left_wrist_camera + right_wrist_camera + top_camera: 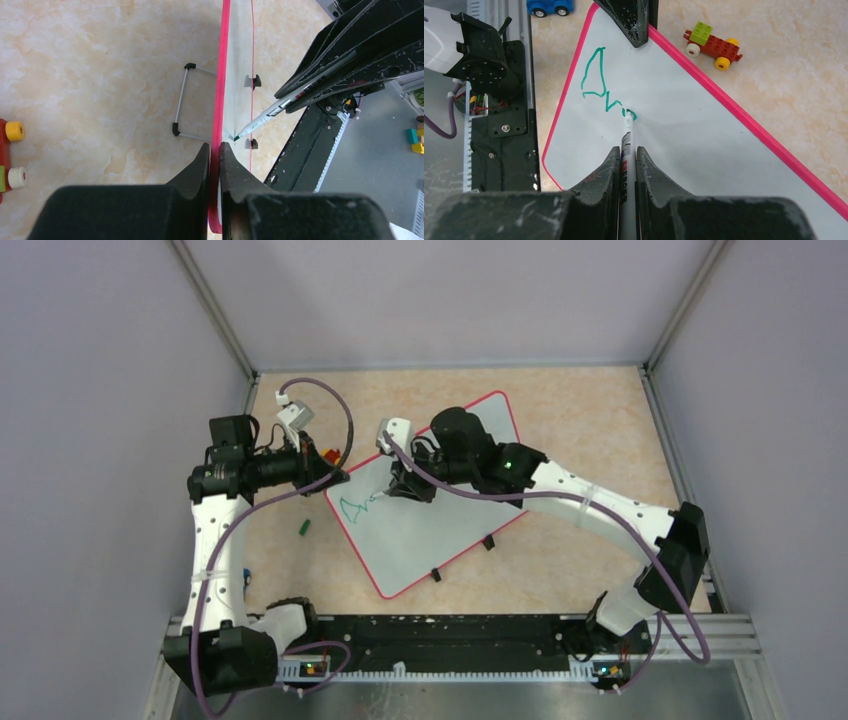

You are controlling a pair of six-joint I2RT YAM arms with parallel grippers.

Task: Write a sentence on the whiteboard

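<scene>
- Whiteboard (440,530): held up at a slant mid-table (580,410), red-rimmed.
- Left gripper (215,150): jaws narrowed tight on the rim near the board's left corner.
- Right gripper (626,152): jaws pinched on a marker (626,142), tip touching the board.
- Sentence (599,90): a few green strokes beside that left corner.
- Small green piece (303,527): on the table, just off the board's left edge.
</scene>
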